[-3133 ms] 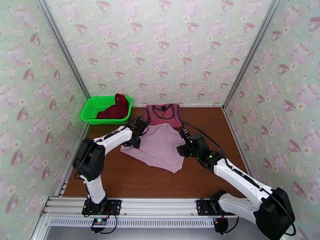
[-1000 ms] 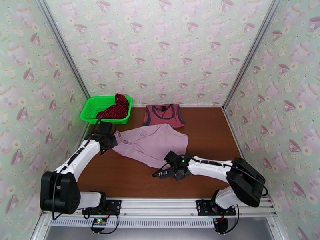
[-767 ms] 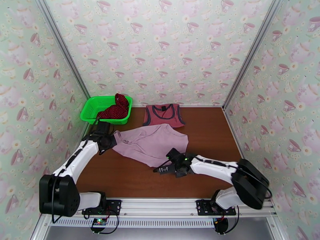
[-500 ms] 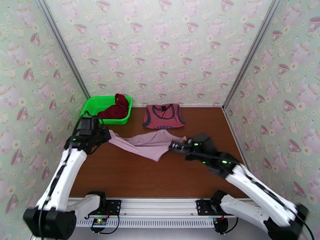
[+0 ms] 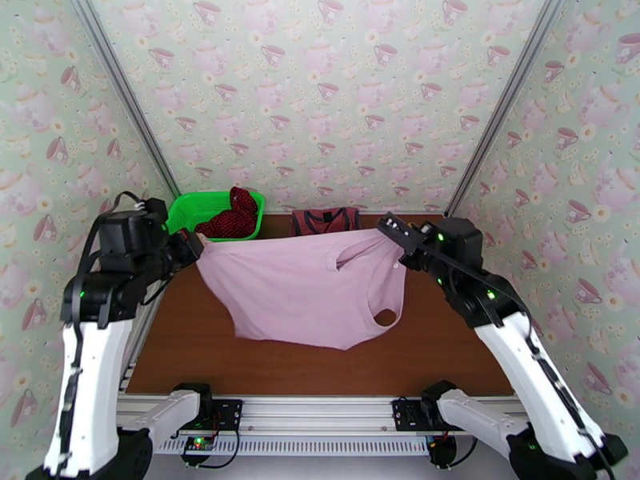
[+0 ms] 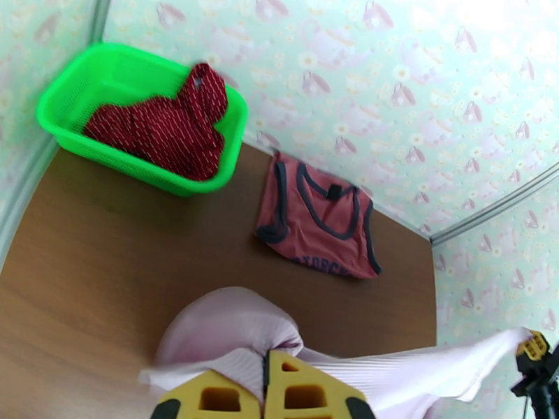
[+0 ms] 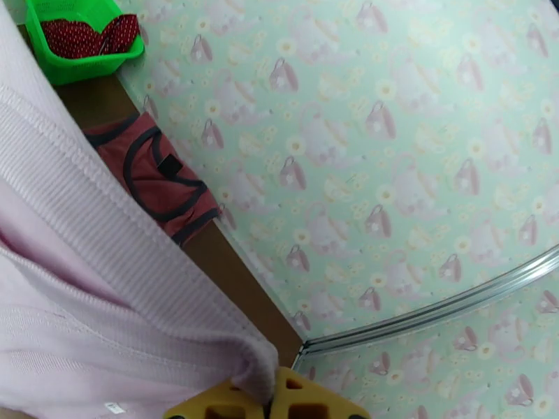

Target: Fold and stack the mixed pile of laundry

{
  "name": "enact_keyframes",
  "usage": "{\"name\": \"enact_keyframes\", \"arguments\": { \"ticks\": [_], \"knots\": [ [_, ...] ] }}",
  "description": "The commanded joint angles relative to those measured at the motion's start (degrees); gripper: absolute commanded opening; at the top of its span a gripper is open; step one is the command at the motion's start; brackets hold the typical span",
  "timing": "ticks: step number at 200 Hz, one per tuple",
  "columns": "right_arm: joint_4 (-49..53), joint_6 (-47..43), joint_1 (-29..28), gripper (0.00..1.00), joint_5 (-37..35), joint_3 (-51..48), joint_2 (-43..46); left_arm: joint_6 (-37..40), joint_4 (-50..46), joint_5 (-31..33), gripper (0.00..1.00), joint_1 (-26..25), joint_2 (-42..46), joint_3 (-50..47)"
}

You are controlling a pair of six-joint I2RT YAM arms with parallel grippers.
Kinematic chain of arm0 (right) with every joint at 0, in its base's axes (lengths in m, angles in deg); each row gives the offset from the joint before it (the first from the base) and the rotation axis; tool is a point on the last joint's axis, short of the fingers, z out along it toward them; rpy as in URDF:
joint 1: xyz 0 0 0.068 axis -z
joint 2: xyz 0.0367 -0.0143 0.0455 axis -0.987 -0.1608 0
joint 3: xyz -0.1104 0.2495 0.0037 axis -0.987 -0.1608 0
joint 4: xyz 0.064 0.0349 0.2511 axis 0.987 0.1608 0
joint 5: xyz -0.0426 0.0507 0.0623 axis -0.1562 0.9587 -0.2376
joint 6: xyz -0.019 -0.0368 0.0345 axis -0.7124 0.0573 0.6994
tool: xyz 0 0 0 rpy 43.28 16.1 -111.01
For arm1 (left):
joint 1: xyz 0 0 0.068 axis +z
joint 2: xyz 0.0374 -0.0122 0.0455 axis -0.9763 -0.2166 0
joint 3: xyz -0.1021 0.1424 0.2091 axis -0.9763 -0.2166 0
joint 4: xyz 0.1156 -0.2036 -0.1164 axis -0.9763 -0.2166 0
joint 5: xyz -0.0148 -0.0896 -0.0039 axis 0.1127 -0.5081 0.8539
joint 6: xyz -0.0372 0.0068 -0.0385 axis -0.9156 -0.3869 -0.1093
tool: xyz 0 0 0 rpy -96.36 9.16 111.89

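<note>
Brown table (image 5: 188, 350), walled on three sides with teacup-print paper. Pale mauve-pink garment (image 5: 304, 290) is the biggest item: stretched out as a wide sheet between the two arms, above the middle of the table, top edge taut from left to right, body hanging toward the near edge. Cannot tell whether its lower hem touches the wood. A round opening shows near its lower right corner, and a fold sags just below the top edge on the right. Ribbed knit is plain in the right wrist view (image 7: 84, 309); the left wrist view has it bunched at the fingers and running off to the right (image 6: 230, 329). Green basket (image 5: 186, 211) sits in the far left corner of the table, against the wall (image 6: 63, 92) (image 7: 70, 68). Dusty-red tank top (image 5: 324, 220) lies flat at the far edge, centre, dark trim and chest text facing up (image 6: 318, 228) (image 7: 150, 179), a small gap from the basket. Dark-red dotted cloth (image 5: 232, 218) is heaped inside the basket, one end draped up over the right rim (image 6: 161, 127) (image 7: 77, 36). Left gripper (image 5: 194, 243) is clamped on the pink garment's upper left corner, yellow fingers pinched together on the fabric (image 6: 264, 375). Right gripper (image 5: 394, 234) is clamped on the upper right corner, cloth caught between its closed fingers (image 7: 271, 396).
</note>
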Motion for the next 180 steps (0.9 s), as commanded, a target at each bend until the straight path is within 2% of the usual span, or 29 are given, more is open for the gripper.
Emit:
{"name": "enact_keyframes", "arguments": {
  "ticks": [1, 30, 67, 83, 95, 106, 118, 156, 180],
  "knots": [
    [-3.30, 1.31, 3.66, 0.00, 3.33, 3.12, -4.41, -2.05, 3.84, -4.47, 0.00, 0.47, -7.35, 0.74],
    [-6.51, 0.59, 7.23, 0.00, 4.35, 9.82, -12.05, -2.60, 7.02, -9.35, 0.00, 0.56, -19.02, 8.51],
    [-6.72, 3.72, 11.78, 0.00, 6.39, 25.25, -20.61, -3.18, 3.76, -12.66, 0.00, 0.53, -35.22, 32.40],
    [-5.90, 3.78, 12.21, 0.00, 6.80, 28.41, -21.64, -3.97, 2.16, -14.04, 0.00, 0.52, -38.66, 40.68],
    [-5.54, 3.53, 12.29, 0.00, 7.77, 27.53, -20.88, -4.22, 2.46, -14.89, 0.00, 0.35, -38.23, 40.97],
    [-6.13, 3.14, 12.29, 0.00, 9.41, 23.79, -18.70, -4.06, 4.10, -14.59, 0.00, -0.06, -35.52, 36.55],
    [-7.23, 2.62, 12.29, 0.00, 11.31, 17.54, -15.77, -4.25, 7.69, -14.21, 0.00, -0.26, -30.49, 27.08],
    [-5.66, 1.84, 12.03, 0.00, 19.62, -5.67, -4.34, -10.87, 26.77, -16.04, 0.00, -0.88, -10.62, -17.52],
    [-1.10, 1.12, 11.47, 0.00, 21.78, -19.23, 2.65, -15.08, 34.62, -14.68, 0.00, -3.86, -3.49, -42.64]
  ]
}}
